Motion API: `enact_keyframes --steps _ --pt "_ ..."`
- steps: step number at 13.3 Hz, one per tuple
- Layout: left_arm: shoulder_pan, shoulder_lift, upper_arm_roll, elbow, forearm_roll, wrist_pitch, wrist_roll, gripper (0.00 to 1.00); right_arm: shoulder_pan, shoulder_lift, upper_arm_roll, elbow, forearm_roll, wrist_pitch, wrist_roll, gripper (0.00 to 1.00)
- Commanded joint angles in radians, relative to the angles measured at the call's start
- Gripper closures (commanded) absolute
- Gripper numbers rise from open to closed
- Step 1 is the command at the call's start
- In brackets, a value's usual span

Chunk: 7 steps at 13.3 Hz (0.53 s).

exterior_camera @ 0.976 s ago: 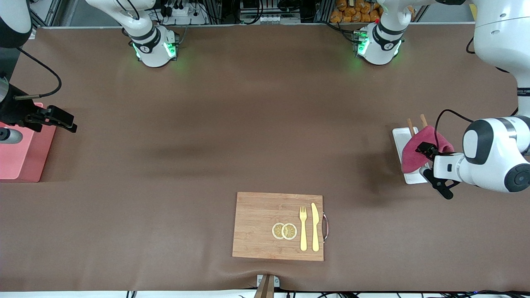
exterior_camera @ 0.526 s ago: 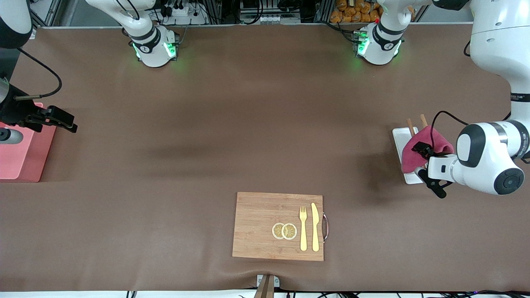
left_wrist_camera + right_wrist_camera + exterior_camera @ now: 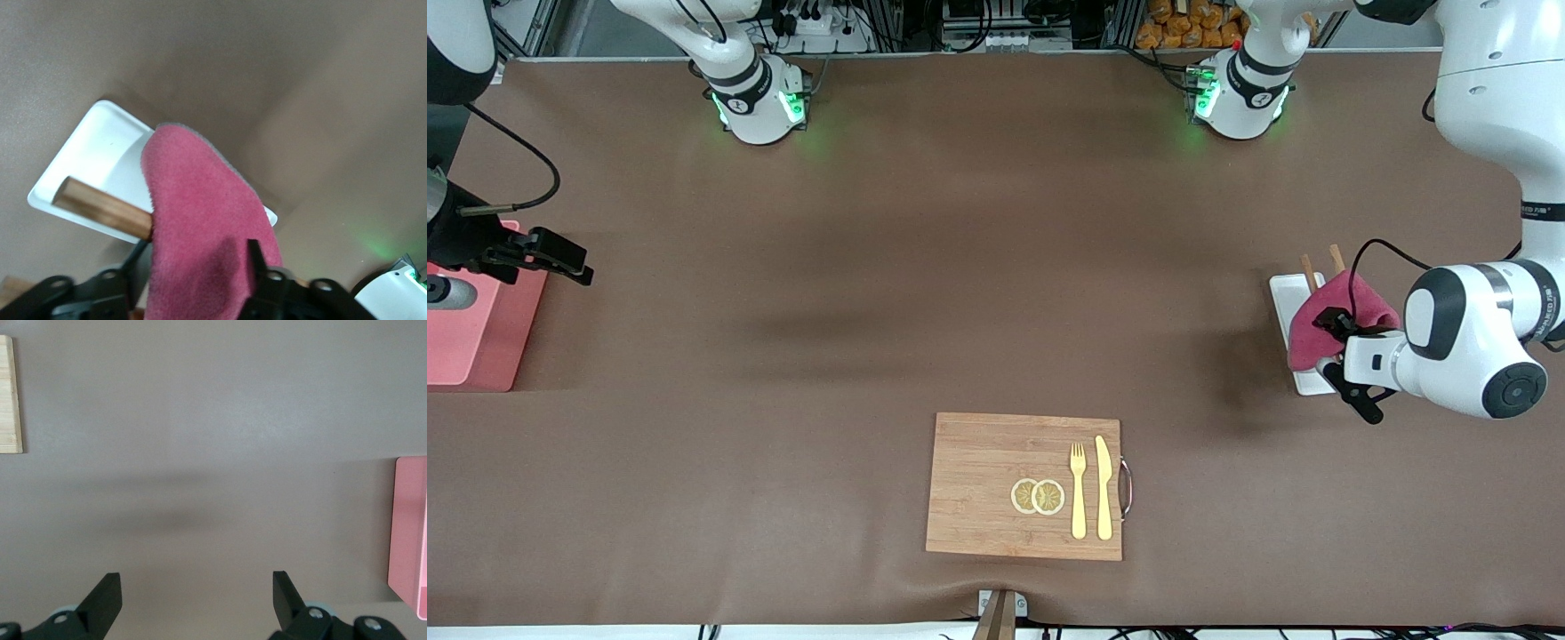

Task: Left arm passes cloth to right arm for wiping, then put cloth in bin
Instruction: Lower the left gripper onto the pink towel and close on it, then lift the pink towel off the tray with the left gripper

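Note:
The magenta cloth [image 3: 1307,338] lies draped over two wooden sticks [image 3: 1336,258] on a flat white tray [image 3: 1285,293] at the left arm's end of the table. My left gripper [image 3: 1347,364] is down at the tray, open, with one finger on each side of the cloth. In the left wrist view the cloth [image 3: 193,200] fills the gap of the left gripper [image 3: 197,257], and one finger [image 3: 257,267] lies against the fabric. The pink bin [image 3: 471,356] stands at the right arm's end. My right gripper [image 3: 578,265] waits open and empty over the table beside the bin.
A wooden cutting board [image 3: 996,484] with a yellow fork [image 3: 1078,489], a knife [image 3: 1104,487] and two lemon slices [image 3: 1039,496] lies near the front edge. The right wrist view shows bare brown table, the bin's wall [image 3: 408,527] and the board's edge [image 3: 8,393].
The left arm has shifted slightly toward the table's middle, settling its gripper over the cloth, and the fingers have drawn in a little. The right arm has not moved.

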Motion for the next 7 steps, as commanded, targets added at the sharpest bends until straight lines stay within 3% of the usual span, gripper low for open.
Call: enact_keyframes --steps 1,7 --pt "-0.002 -0.018 -0.001 -0.020 0.006 -0.015 -0.001 1.00 -0.005 0.003 0.001 0.004 -0.004 -0.005 0.008 0.00" --pt "-0.002 -0.032 0.001 -0.005 0.006 -0.015 -0.001 1.00 -0.002 0.006 0.003 0.005 -0.004 -0.005 0.008 0.00"
